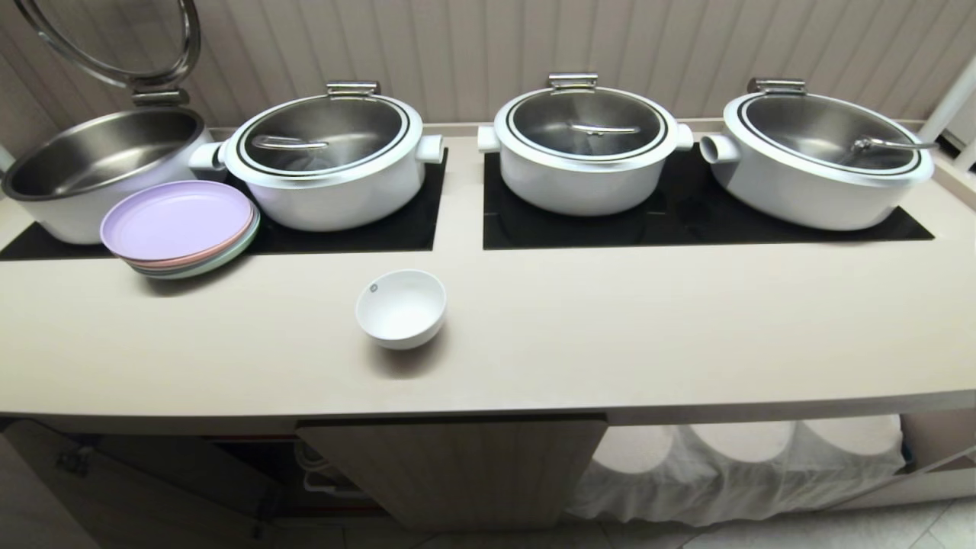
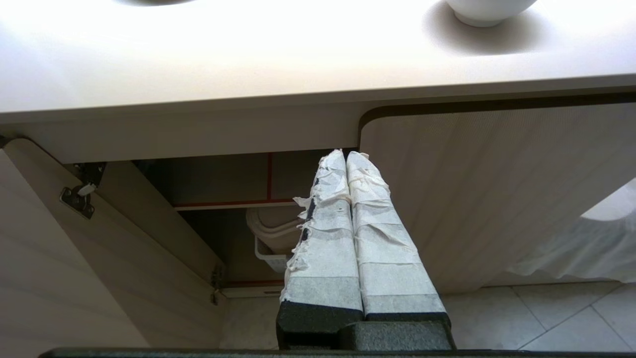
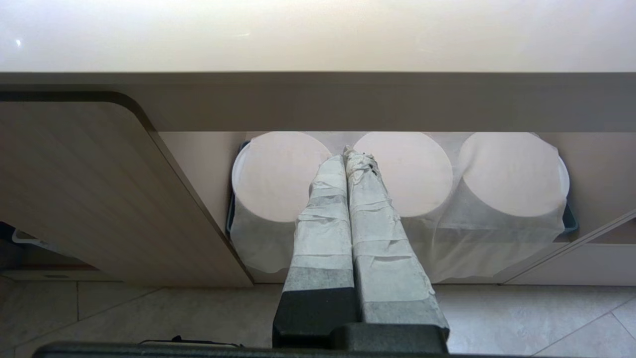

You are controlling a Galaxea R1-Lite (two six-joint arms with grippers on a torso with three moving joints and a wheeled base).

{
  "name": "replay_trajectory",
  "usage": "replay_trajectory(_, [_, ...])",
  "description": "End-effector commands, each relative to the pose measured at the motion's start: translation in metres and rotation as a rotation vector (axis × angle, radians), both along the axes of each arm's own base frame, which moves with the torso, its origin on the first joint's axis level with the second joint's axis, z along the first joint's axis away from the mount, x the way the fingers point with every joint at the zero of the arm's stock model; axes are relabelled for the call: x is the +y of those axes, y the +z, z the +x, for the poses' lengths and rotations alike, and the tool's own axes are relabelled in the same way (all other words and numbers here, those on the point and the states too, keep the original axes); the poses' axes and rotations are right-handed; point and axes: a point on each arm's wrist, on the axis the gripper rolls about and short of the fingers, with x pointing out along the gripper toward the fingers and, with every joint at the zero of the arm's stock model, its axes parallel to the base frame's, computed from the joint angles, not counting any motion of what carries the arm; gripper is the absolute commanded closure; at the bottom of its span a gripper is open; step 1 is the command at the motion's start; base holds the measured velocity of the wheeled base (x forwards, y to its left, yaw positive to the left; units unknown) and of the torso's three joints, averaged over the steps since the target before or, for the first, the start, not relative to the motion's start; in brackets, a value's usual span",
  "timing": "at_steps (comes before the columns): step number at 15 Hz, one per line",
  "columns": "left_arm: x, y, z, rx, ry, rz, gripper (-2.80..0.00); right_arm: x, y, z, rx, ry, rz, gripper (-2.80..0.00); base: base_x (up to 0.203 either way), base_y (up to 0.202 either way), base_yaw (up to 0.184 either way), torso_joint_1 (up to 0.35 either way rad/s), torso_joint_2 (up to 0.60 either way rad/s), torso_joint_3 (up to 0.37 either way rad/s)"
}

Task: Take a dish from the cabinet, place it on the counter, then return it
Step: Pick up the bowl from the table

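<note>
The bowl stands upright on the counter, near its front edge, apart from the plates at far left. Four pots sit on the black panels behind. Below the counter, the cabinet has its left door swung open. The left gripper, fingers pressed together and empty, hangs below the counter before the opening. The right gripper, likewise closed and empty, faces cloth-covered stacks at lower right.
</note>
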Motion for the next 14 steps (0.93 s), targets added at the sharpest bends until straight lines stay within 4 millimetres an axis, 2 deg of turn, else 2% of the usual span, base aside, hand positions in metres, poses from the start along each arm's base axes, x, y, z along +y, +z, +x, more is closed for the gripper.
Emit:
replay_trajectory(1, [0.0000, -0.0002, 0.0000, 0.000, 0.000, 0.001, 0.00, 0.0000, 0.0000, 0.0000, 0.000, 0.000, -0.001, 0.00, 0.000, 0.000, 0.000, 0.000, 0.00, 0.000])
replay_trajectory(14, [0.0000, 0.0000, 0.0000, -0.002, 0.001, -0.018, 0.00, 0.0000, 0.0000, 0.0000, 0.000, 0.000, -0.002, 0.00, 0.000, 0.000, 0.000, 0.000, 0.00, 0.000])
